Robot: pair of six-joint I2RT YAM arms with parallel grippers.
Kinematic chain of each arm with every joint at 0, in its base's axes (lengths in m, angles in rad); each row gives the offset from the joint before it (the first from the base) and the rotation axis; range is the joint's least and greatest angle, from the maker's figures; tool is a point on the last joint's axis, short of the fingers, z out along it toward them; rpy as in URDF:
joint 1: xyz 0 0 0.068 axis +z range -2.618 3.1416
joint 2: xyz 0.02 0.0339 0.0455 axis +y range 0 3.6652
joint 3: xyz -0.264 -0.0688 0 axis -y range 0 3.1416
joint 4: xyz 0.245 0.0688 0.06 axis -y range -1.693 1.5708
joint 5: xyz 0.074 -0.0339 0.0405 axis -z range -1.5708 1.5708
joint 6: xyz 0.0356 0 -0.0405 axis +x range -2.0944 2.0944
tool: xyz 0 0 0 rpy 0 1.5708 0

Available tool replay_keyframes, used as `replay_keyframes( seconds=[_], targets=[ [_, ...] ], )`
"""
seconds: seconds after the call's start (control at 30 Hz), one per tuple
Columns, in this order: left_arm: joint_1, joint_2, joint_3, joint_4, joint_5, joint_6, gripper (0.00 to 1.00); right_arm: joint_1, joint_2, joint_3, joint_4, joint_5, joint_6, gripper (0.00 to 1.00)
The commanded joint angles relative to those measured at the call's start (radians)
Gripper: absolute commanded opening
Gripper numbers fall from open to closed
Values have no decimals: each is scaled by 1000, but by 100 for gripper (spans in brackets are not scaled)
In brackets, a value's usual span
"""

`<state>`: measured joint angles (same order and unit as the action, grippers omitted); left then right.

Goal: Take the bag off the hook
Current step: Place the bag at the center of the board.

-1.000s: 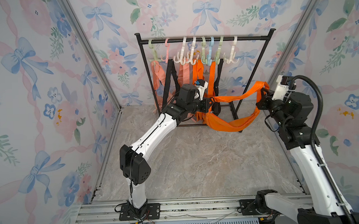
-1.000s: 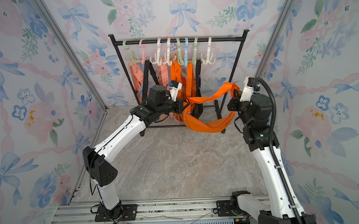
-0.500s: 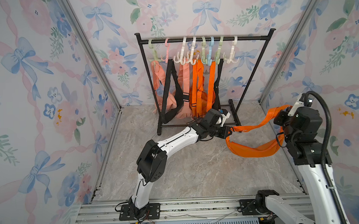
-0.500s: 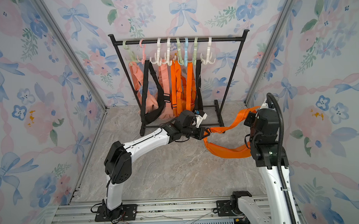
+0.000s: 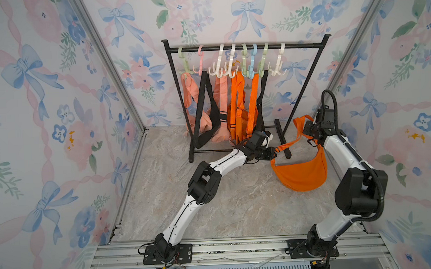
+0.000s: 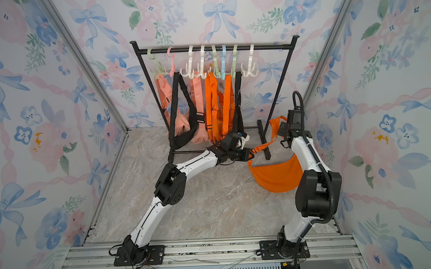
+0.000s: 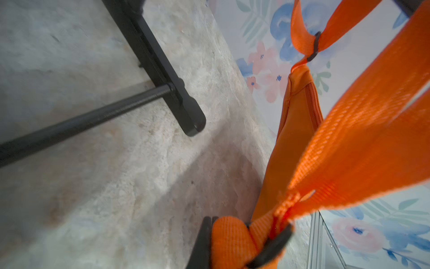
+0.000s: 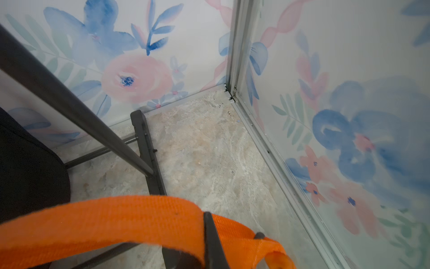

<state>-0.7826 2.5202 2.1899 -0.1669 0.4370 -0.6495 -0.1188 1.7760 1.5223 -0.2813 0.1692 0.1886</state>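
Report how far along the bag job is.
Done: the orange bag is off the rack, clear of its hooks. In hand: both arms' jaws are shut on its strap, the bag slung between them low over the floor. Left: probably only setting it down and letting go.

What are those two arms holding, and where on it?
An orange sling bag, by its strap: the left claw pinches it near the bag's corner, the right claw further along.

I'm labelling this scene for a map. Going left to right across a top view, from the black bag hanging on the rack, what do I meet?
black bag → left gripper → orange bag → right arm's elbow
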Motion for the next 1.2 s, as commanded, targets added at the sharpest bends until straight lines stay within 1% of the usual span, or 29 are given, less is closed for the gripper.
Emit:
replay_keyframes(
  seconds=[0.0,0.1,0.13,0.2,0.23,0.27,0.33,0.37,0.53,0.7,0.83,1.0,1.1,1.17],
  targets=[
    [36,50,83,-14,-17,-32,9,-3,91,114,-1,-69,-15,2],
    [56,86,135,-25,-14,-51,15,-8,162,179,-15,-72,-14,2],
    [60,92,142,-26,-12,-52,21,-9,175,192,-16,-75,-12,3],
    [64,88,145,-25,-14,-53,54,-14,191,208,-15,-80,-10,6],
    [64,85,144,-26,-14,-49,68,-17,194,212,-16,-80,-7,9],
    [64,79,142,-26,-12,-47,80,-22,194,211,-15,-81,-4,13],
    [63,68,136,-31,-12,-44,94,-31,185,204,-15,-90,6,18],
    [62,61,130,-31,-7,-43,98,-34,177,196,-16,-96,9,22],
    [44,-5,54,-31,-10,-22,98,-40,107,113,-3,-100,15,41],
    [27,-101,-56,-31,-28,7,98,-48,8,42,-2,-88,37,48],
    [16,-200,-153,-30,-52,35,98,-29,-90,9,-14,-86,42,55],
    [16,-329,-270,-29,-104,65,98,50,-229,-30,-4,-65,16,60],
    [24,-423,-352,-7,-148,82,98,127,-271,-29,15,-59,-24,63],
    [35,-487,-412,21,-170,88,98,178,-282,-25,47,-89,-36,64]
  ],
)
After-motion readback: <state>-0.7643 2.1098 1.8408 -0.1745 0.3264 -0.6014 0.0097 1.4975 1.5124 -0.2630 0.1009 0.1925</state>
